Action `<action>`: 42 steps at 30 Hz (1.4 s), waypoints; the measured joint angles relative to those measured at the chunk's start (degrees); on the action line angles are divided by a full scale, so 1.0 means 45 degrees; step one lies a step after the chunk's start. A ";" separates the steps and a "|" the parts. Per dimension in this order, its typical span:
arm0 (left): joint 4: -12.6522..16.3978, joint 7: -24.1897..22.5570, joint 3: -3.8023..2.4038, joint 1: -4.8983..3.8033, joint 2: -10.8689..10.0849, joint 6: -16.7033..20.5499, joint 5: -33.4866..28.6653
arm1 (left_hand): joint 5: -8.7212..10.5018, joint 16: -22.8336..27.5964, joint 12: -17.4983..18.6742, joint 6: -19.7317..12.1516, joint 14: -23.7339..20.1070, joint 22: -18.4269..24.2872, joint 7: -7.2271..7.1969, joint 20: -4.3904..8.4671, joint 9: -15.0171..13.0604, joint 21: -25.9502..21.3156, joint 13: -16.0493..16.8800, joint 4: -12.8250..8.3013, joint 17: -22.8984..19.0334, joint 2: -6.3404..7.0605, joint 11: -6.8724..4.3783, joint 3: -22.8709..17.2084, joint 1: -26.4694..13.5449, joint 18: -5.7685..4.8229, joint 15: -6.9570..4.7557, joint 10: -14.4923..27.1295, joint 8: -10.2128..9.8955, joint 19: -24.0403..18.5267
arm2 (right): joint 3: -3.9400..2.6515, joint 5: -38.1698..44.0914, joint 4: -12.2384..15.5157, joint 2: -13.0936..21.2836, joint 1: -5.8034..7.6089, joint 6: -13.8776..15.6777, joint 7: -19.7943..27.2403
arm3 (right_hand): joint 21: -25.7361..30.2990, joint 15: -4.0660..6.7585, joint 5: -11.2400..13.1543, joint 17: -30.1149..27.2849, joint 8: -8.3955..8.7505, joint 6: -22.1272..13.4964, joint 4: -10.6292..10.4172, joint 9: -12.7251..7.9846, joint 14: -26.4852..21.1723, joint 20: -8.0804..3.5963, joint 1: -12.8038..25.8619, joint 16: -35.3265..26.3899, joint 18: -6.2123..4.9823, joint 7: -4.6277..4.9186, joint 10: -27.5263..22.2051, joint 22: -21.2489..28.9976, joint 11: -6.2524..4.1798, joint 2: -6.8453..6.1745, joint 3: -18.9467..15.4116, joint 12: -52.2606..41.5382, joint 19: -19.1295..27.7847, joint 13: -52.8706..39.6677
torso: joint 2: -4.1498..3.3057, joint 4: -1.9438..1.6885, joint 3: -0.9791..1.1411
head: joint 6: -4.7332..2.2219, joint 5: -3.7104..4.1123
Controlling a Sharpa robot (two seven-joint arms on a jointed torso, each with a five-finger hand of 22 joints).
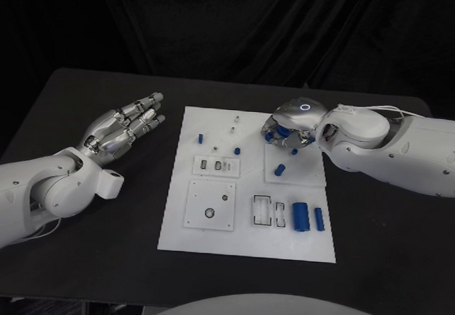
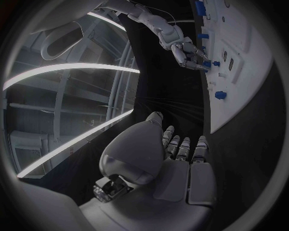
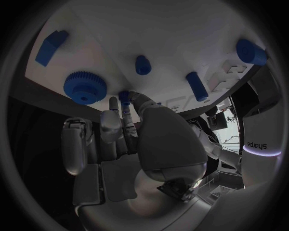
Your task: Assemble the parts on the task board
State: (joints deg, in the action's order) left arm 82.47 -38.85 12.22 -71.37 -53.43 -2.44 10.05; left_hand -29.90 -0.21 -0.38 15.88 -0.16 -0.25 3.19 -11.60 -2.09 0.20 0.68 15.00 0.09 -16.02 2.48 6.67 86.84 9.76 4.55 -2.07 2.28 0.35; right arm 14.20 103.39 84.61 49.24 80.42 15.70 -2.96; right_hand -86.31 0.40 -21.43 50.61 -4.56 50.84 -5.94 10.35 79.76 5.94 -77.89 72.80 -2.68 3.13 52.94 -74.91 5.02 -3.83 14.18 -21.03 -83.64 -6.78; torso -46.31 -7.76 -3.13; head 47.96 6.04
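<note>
Pinching a blue peg [image 3: 124, 96] — right robot hand [image 1: 287, 129], gear [image 3: 85, 87] beside, left robot hand [image 1: 125, 126] spread wide

A white task board [image 1: 246, 240] lies flat mid-table. Blue parts rest on it: two cylinders [image 1: 300, 217] lying side by side toward 4 o'clock, a small peg [image 1: 280, 169] near centre, another peg [image 1: 200, 137] toward 10 o'clock, a gear [image 3: 85, 87] toward 1 o'clock.
</note>
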 measured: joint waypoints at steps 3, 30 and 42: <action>-0.0037 0.0000 0.0000 0.0000 0.0019 -0.0027 0.0000 | 0.0000 0.0000 0.0000 0.0000 0.0040 0.0000 0.0000 0.0000 0.0000 0.0000 0.0000 -0.0033 -0.0003 0.0000 0.0000 -0.0033 0.0000 -0.0001 0.0040 0.0000 0.0000 0.0000 | 0.0000 -0.0008 -0.0063 -0.0037 -0.0038 0.0014 0.0049 | 0.0000 0.0059 0.0088 0.0084 -0.0155 0.0265 0.0032 0.0126 0.0059 -0.0025 -0.0056 0.0008 0.0000 0.0022 0.0359 0.0000 -0.0075 0.0057 0.0199 0.0000 -0.0025 -0.0057 | -0.0001 0.0000 -0.0001 | 0.0017 -0.0029; -0.0197 -0.0004 -0.0001 0.0004 0.0123 -0.0161 0.0002 | 0.0002 0.0000 0.0000 -0.0001 0.0041 -0.0008 -0.0001 -0.0046 0.0005 0.0000 0.0001 -0.0032 -0.0006 0.0000 -0.0001 -0.0032 0.0000 -0.0003 0.0132 0.0001 0.0000 0.0046 | -0.0021 -0.0395 0.0305 -0.0266 0.0977 0.1556 0.0436 | 0.0000 0.0455 0.1471 0.0241 -0.1450 0.1764 0.0604 0.0828 0.0272 -0.0366 -0.1046 0.0000 -0.0001 0.0215 0.2529 0.0001 -0.0622 0.0267 0.0794 0.0273 -0.0092 -0.0195 | -0.0005 -0.0023 -0.0026 | -0.0154 -0.0320; -0.0198 -0.0005 0.0001 0.0006 0.0273 -0.0144 0.0004 | -0.0081 0.0000 0.0000 0.0000 0.0041 -0.0007 -0.0001 -0.0045 0.0007 0.0000 0.0000 0.0004 -0.0001 0.0000 -0.0002 -0.0066 0.0000 -0.0002 0.0131 0.0001 -0.0001 0.0046 | -0.0021 -0.1045 -0.1785 -0.2753 0.1164 0.1047 0.0457 | 0.0000 0.0454 0.1531 0.0280 -0.1558 0.1711 0.0618 0.0828 0.0271 -0.0366 -0.1060 -0.0020 -0.0002 0.0279 0.2545 0.0001 -0.0635 0.0248 0.0779 0.0661 -0.0093 -0.0115 | -0.0013 -0.0034 -0.0049 | -0.0287 -0.0205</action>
State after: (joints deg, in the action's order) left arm 81.58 -38.87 12.22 -71.34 -52.20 -3.09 10.06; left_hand -30.26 -0.21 -0.38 15.88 0.03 -0.28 3.19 -11.80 -2.06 0.20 0.69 15.02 0.09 -16.02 2.48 6.37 86.84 9.75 5.14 -2.07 2.27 0.55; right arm 14.11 98.69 76.58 36.85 85.66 20.41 -0.90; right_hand -86.31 2.45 -14.54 51.87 -11.57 58.54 -3.16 14.08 80.98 4.30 -82.66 72.71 -2.68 4.38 64.39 -74.90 2.16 -2.71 17.69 -18.05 -84.05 -7.29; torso -46.37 -7.92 -3.35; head 46.66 5.11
